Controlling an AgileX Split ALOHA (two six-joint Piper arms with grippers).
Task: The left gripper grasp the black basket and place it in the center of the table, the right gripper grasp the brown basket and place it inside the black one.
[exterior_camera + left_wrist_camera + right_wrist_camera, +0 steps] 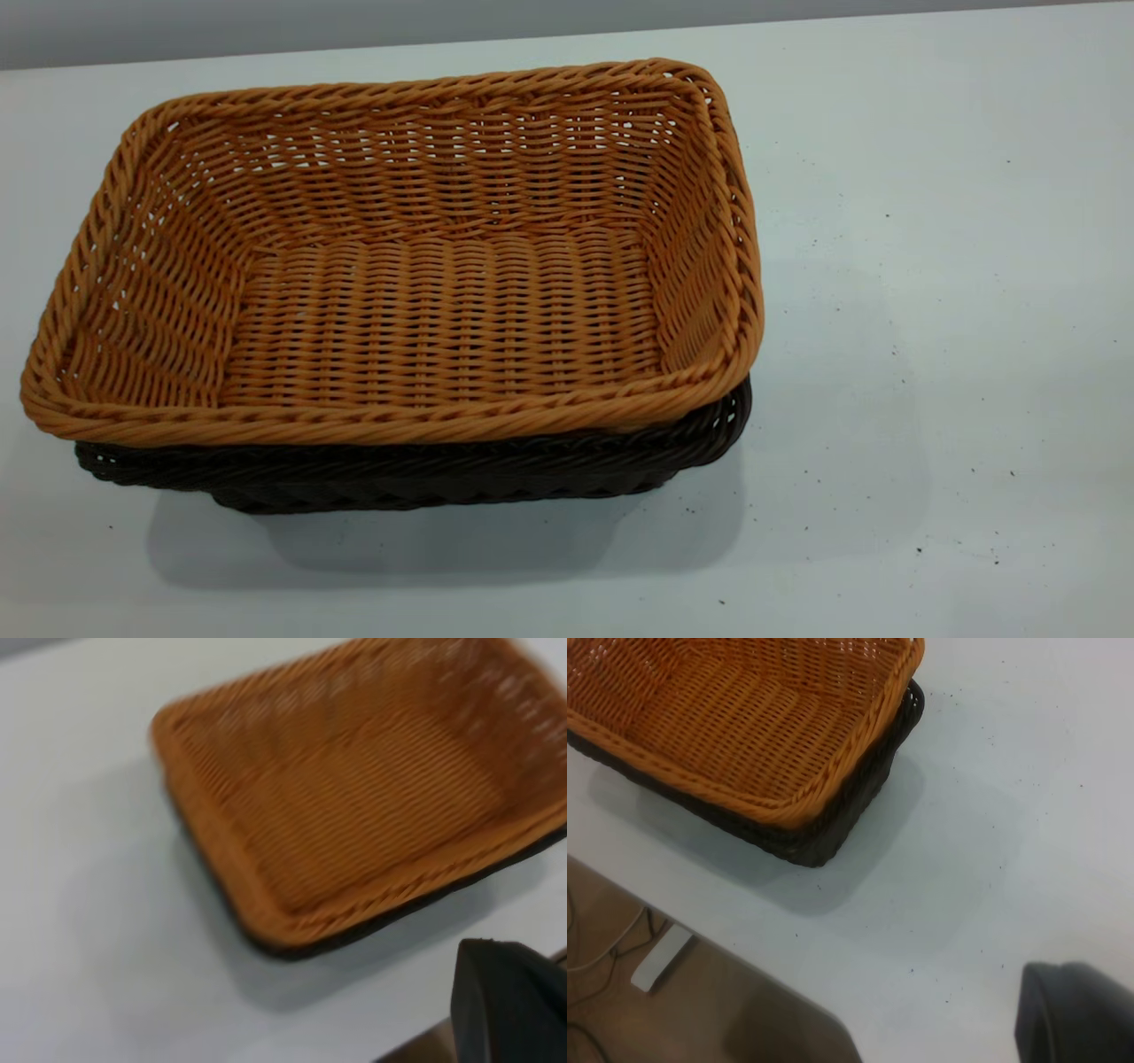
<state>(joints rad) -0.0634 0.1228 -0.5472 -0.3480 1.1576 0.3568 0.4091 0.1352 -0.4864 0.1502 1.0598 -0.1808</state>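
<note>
Orange-tan wicker brown basket nested inside black basket; fingers' state untellable.

Past the edge, down on the brown floor, lies a small white box with thin cords near it. A gray wall stands behind.

Two baskets: one brown basket, one black basket, nested.

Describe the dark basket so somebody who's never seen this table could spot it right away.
On the white table sits one stack of two wicker baskets. The black basket is the lower one, only its rim and side showing beneath the orange-tan brown basket nested inside it.
</note>
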